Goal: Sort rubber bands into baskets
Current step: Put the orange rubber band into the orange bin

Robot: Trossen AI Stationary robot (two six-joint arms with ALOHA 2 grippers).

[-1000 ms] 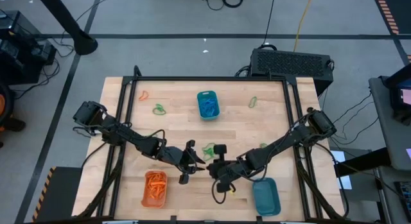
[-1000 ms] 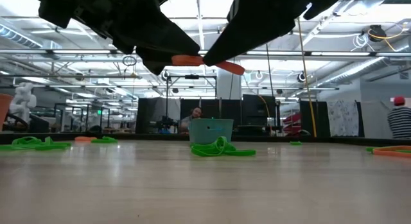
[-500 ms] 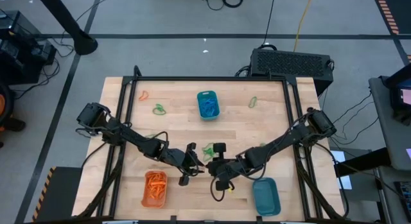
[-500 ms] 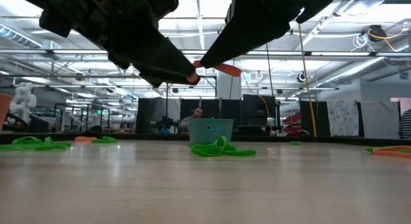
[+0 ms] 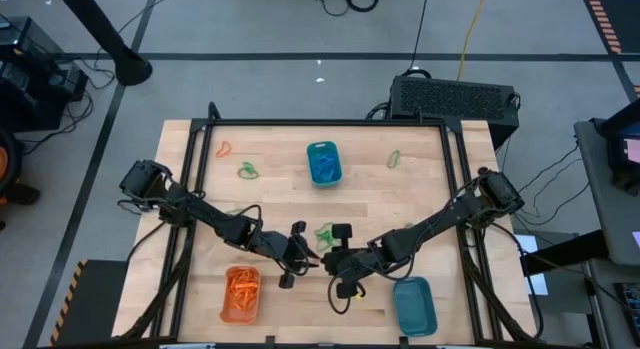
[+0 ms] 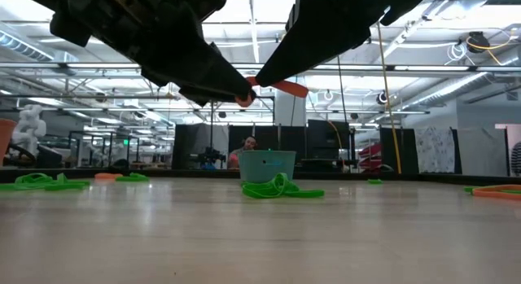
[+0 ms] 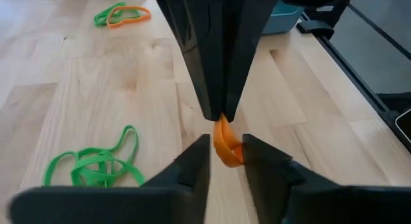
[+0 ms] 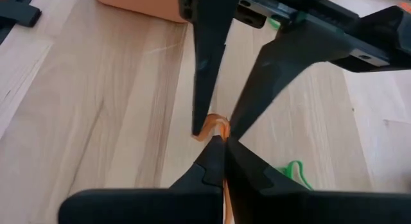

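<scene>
An orange rubber band (image 6: 289, 87) hangs in the air above the table's near middle, between my two grippers. My right gripper (image 5: 323, 258) comes at it from the right and is shut on it. My left gripper (image 5: 303, 253) comes from the left, its fingers closed in on the band's other end. Loose green rubber bands (image 5: 325, 232) lie flat on the table just beyond the grippers. The orange basket (image 5: 240, 314) stands at the near left. One teal basket (image 5: 322, 147) stands at the far middle and another (image 5: 414, 307) at the near right. My left gripper has the band's free, curled end (image 7: 226, 148) between its two fingers, and the end nearly fills the narrow gap. The fingers slant down from the table's left. The band is clear of the table. My right gripper pinches the band (image 8: 215, 126) between its two fingertips, partway along its length. The fingers slant down from the table's right. One short orange end (image 6: 295, 88) sticks out past them. The band is lifted clear of the table.
More loose bands lie at the far left: an orange one (image 5: 222, 147) and a green one (image 5: 247, 170). Another green one (image 5: 393, 159) lies at the far right. The orange basket holds orange bands and the far teal basket holds blue ones. Black rails frame the table's sides.
The band's free end stuck out level from my right gripper a second ago. It now bends down and sits at my left gripper's fingertips, which have come onto it. My right gripper has kept still with the band.
</scene>
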